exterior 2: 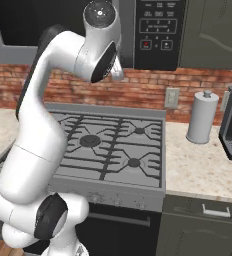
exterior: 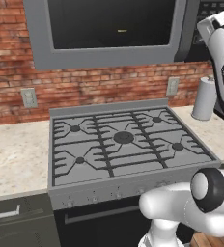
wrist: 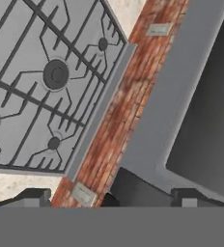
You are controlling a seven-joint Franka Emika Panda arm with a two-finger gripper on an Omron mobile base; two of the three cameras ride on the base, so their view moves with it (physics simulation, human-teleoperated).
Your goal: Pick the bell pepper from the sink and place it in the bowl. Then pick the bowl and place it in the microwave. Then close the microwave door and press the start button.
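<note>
Trouble is likeliest at the keypad (exterior 2: 156, 31), at three o'clock of the shut microwave door (exterior: 109, 34), where a wrong key could be struck by the spread, empty pincer (wrist: 111, 197).

Red brick wall (exterior: 109, 84) behind grey stove (exterior: 123, 144), speckled countertop (exterior 2: 203, 165).

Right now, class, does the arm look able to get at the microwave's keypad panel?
Probably yes: the arm is raised just left of the keypad panel, with nothing between them, though its open jaws face elsewhere.
</note>
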